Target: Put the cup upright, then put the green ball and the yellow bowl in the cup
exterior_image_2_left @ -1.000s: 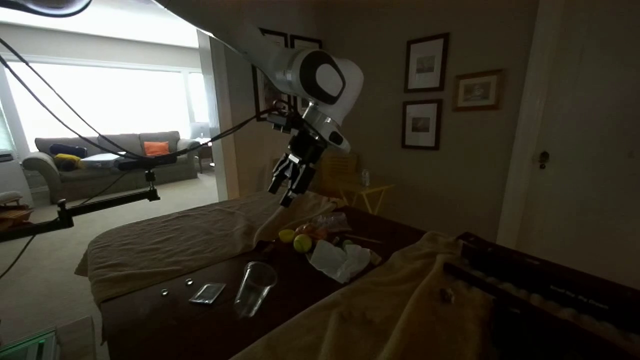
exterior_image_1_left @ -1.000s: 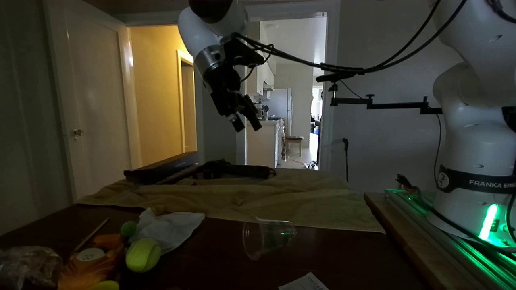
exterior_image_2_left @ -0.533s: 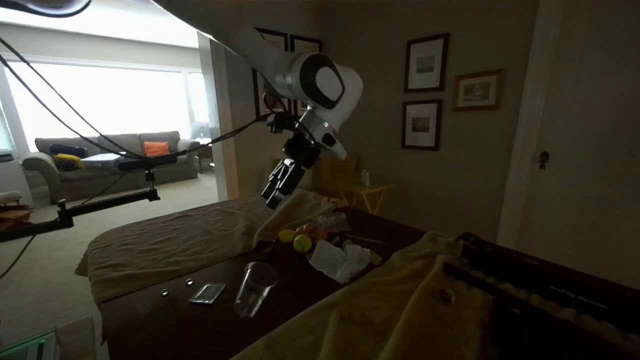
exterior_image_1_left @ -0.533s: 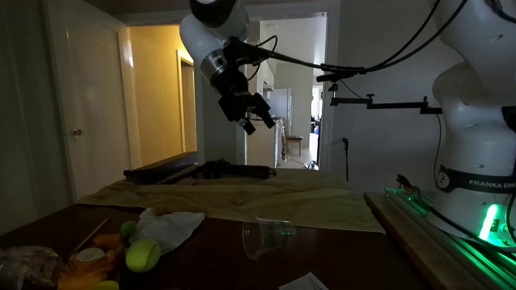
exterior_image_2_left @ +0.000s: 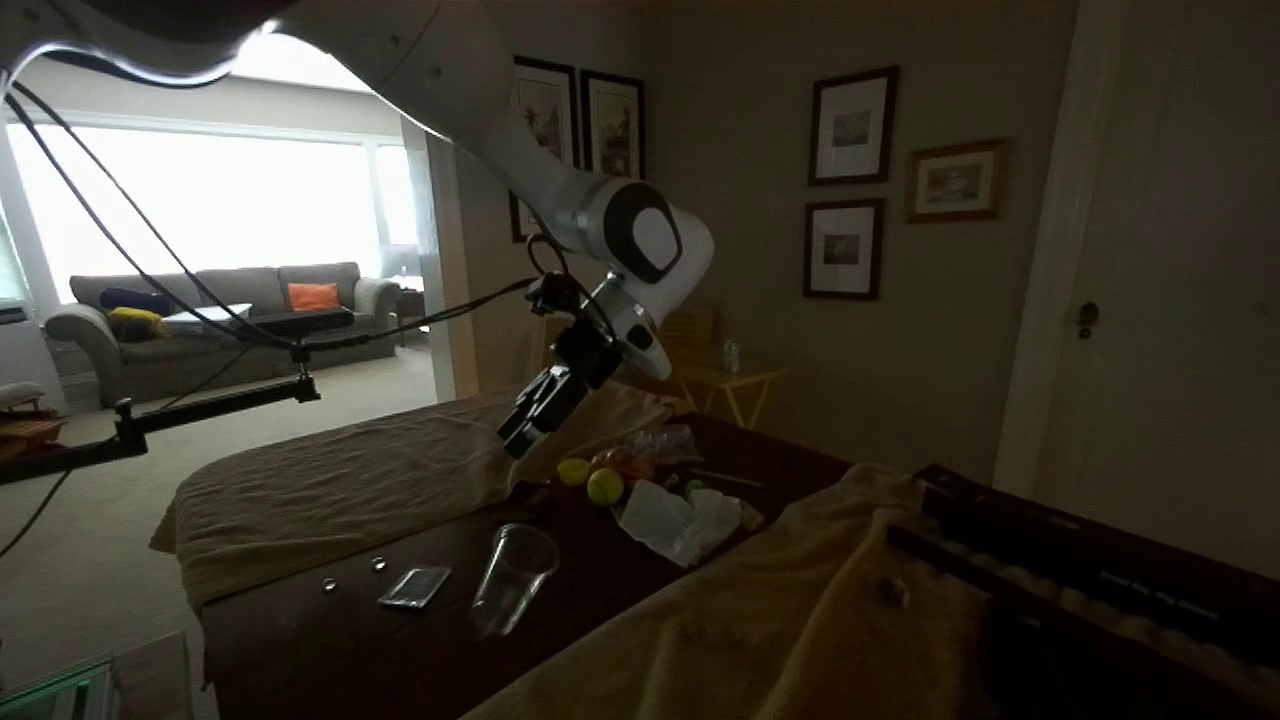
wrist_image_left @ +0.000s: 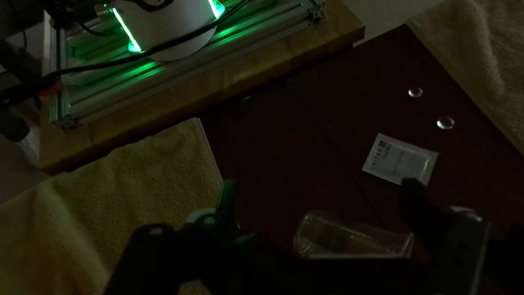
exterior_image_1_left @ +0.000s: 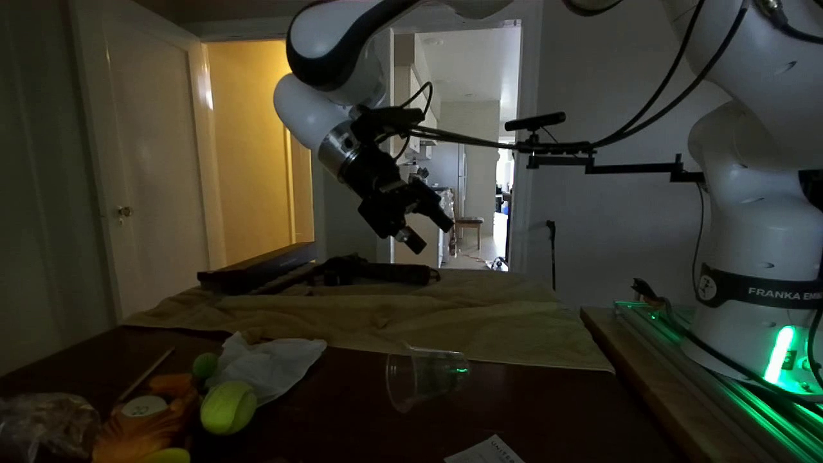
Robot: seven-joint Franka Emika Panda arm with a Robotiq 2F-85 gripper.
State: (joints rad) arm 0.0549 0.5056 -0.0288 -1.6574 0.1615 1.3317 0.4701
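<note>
1. Plastic wrapping [exterior_image_1_left: 48, 421] lies at eight o'clock in an exterior view, near an orange object [exterior_image_1_left: 146, 427] and the yellow bowl [exterior_image_1_left: 166, 456], which the frame crops.
2. Further right, the small green ball [exterior_image_1_left: 205, 365] sits just beside a white sheet [exterior_image_1_left: 276, 366]; a tennis ball [exterior_image_1_left: 229, 408] is near it, toward five o'clock.
3. At six o'clock the clear cup [exterior_image_1_left: 427, 381] lies on its side on the bench [exterior_image_1_left: 546, 418], mouth toward nine; the claw [exterior_image_1_left: 431, 235] hangs well above, fingers wide apart.
4. At the cup's five o'clock a packet [exterior_image_1_left: 487, 451] is cropped there, but whole in the wrist view, which adds two glassy beads [wrist_image_left: 445, 123].

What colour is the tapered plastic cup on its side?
Clear, colourless; the plastic cup shows best in an exterior view.
</note>
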